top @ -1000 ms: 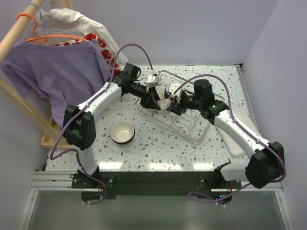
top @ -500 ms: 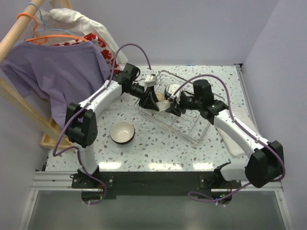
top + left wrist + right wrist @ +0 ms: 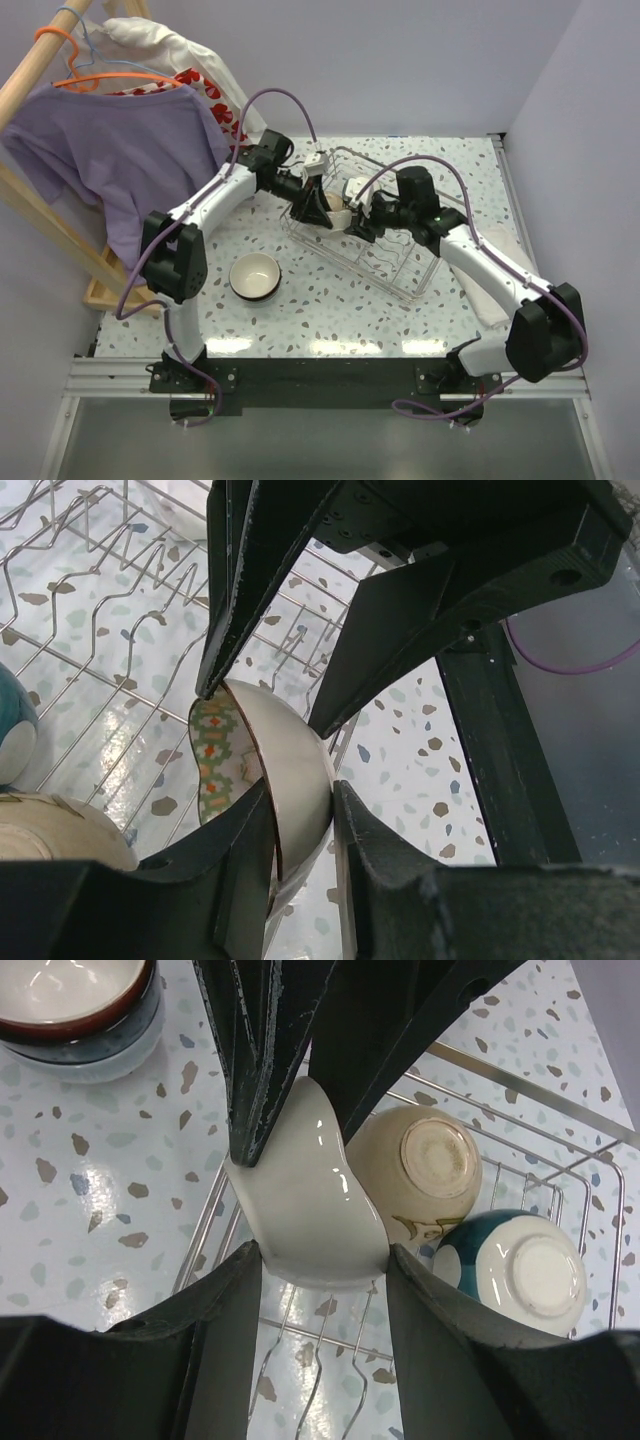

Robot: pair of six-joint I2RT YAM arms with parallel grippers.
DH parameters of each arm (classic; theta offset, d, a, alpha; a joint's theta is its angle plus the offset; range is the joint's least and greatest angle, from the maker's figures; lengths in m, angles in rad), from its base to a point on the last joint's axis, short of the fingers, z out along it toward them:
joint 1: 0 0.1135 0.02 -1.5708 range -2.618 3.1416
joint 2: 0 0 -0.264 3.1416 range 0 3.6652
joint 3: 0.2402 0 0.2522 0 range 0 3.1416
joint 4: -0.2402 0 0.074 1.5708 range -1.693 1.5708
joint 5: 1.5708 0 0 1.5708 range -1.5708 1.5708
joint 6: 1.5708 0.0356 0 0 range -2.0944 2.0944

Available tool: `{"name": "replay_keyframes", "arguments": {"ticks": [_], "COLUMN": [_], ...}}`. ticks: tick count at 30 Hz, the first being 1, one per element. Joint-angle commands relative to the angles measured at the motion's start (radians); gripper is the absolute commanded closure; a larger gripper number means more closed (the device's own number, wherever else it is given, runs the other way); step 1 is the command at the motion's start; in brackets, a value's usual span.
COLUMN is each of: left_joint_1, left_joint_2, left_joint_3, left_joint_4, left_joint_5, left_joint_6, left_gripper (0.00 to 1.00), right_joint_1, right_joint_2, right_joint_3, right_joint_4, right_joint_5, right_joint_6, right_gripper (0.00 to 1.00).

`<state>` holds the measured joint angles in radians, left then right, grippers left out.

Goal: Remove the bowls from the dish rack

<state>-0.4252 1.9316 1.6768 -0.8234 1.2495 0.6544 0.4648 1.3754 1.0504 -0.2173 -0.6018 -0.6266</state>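
Note:
A white bowl [image 3: 340, 216] with a patterned inside hangs on edge over the left end of the dish rack [image 3: 405, 272]. Both grippers grip it. My left gripper [image 3: 300, 815] pinches its rim [image 3: 290, 780], one finger inside and one outside. My right gripper [image 3: 322, 1260] is half open across its outside [image 3: 310, 1210]. In the rack lie a cream bowl [image 3: 425, 1175] and a teal-and-white bowl [image 3: 520, 1265], both bottom up. A stack of bowls [image 3: 254, 276] with a dark red one on top stands on the table left of the rack.
A wooden clothes rail with a purple shirt [image 3: 110, 150] stands along the left edge. A white cloth [image 3: 488, 298] lies right of the rack under my right arm. The rack's wavy wires [image 3: 90, 630] are right below the held bowl.
My left gripper has closed further round the white bowl. My right arm has shifted a little to the left. The stack on the table has not moved.

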Motion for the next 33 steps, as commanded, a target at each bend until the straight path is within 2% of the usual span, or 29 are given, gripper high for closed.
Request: {"name": "replay_keyframes", "arguments": {"ticks": [1, 2, 8, 15, 20, 25, 32, 33], "left_joint_1": [-0.012, -0.012, -0.012, -0.014, -0.014, -0.018, -0.087, -0.096], "left_joint_2": [0.009, 0.009, -0.005, -0.028, -0.097, -0.216, -0.379, -0.399], "left_joint_3": [0.037, 0.034, 0.018, -0.018, -0.098, -0.207, -0.322, -0.337], "left_joint_4": [0.013, 0.018, 0.081, 0.17, 0.265, 0.397, 0.421, 0.44], "left_joint_5": [0.084, 0.077, 0.039, -0.019, -0.097, -0.232, -0.465, -0.534], "left_joint_6": [-0.058, -0.067, -0.137, -0.231, -0.312, -0.412, -0.444, -0.461], "left_gripper": [1.0, 1.0, 1.0, 1.0, 1.0, 1.0, 1.0, 1.0], "right_joint_1": [0.002, 0.002, 0.002, 0.002, 0.002, 0.002, 0.003, 0.0], "right_joint_2": [0.016, 0.016, -0.002, -0.042, -0.114, -0.197, -0.308, -0.334], "right_joint_3": [0.022, 0.023, 0.031, 0.011, -0.004, -0.013, -0.029, -0.038], "right_joint_4": [0.122, 0.127, 0.118, 0.13, 0.14, 0.124, 0.035, 0.036], "right_joint_5": [0.06, 0.068, 0.102, 0.148, 0.226, 0.293, 0.456, 0.465], "right_joint_6": [-0.01, -0.002, -0.002, 0.028, 0.096, 0.211, 0.373, 0.384], "right_gripper": [0.46, 0.41, 0.31, 0.26, 0.22, 0.18, 0.13, 0.12]}}
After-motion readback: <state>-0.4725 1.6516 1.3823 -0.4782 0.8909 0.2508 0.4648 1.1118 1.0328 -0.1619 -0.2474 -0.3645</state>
